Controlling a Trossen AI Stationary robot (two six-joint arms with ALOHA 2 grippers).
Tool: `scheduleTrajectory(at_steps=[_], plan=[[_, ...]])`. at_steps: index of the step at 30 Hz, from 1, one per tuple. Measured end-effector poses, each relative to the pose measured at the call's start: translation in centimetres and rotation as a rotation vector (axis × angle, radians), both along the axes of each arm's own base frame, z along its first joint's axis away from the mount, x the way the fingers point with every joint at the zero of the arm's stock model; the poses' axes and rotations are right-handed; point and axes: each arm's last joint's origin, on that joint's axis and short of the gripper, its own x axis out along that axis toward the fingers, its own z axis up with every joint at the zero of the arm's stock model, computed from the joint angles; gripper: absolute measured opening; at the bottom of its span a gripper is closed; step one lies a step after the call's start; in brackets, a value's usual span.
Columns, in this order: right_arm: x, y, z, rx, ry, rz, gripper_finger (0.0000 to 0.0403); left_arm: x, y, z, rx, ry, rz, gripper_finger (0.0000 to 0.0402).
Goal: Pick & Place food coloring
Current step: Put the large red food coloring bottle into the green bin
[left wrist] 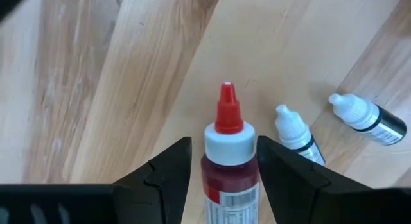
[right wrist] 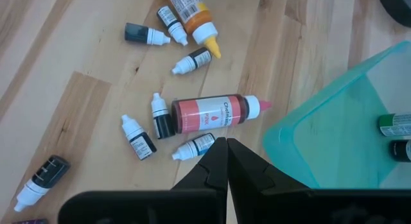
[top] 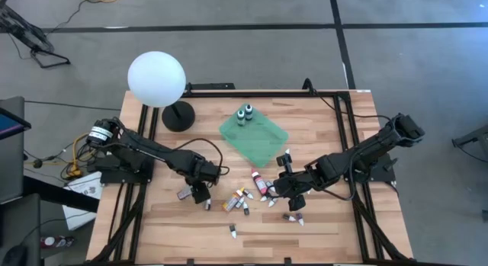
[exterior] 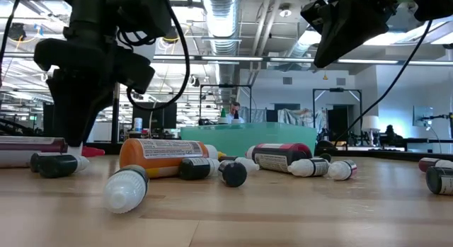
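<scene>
Food coloring bottles [right wrist: 209,113] lie scattered on the wooden table: a pink-labelled one, an orange one [exterior: 159,153] and several small white-tipped ones [right wrist: 138,137]. My left gripper [top: 200,191] points down and is part open around a dark red bottle with a white collar and a red tip [left wrist: 228,153]. My right gripper [right wrist: 226,153] is shut and empty, hovering just above the pink-labelled bottle, beside the green tray [top: 255,136]. Two green-capped bottles [top: 244,113] stand at the tray's far corner. My left gripper does not yet hold the red-tipped bottle, which lies on the table between the two open fingers [left wrist: 168,179]. The fingers come from above and lie along the bottle, whose tip points sideways along the table. I cannot tell whether the tip touches the table.
A white globe lamp [top: 156,79] on a black base stands at the table's far left. Two small white-capped bottles [left wrist: 366,118] lie close to my left gripper. Bare wood lies along the near edge.
</scene>
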Motion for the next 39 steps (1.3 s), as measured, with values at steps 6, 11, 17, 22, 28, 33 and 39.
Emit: scheduleTrajectory(at_steps=[6,11,17,22,28,33,39], plan=[[0.0,0.0,0.0,0.0,-0.001,0.0,0.0,0.2,0.3,0.0,-0.012,-0.01,-0.011,0.0169],[0.0,0.0,0.0,0.002,-0.004,0.0,0.0,0.3,0.4,0.0,-0.026,-0.017,-0.009,0.0169],[0.0,0.0,0.0,0.002,-0.004,-0.001,0.0,0.3,0.4,-0.1,-0.027,-0.014,-0.008,0.0169],[0.1,0.0,0.0,0.009,-0.009,-0.007,0.0,0.9,0.2,-2.4,-0.055,0.073,-0.017,0.0169],[0.1,0.0,0.0,0.009,-0.009,-0.007,0.0,1.2,0.1,-3.6,-0.061,0.122,-0.041,0.0169],[0.1,0.0,0.1,0.009,-0.012,-0.006,0.0,1.4,0.5,-3.2,-0.07,0.128,-0.039,0.0169],[0.1,0.0,0.1,0.01,-0.013,-0.007,0.0,1.7,1.1,-2.8,-0.08,0.144,-0.032,0.0169]])
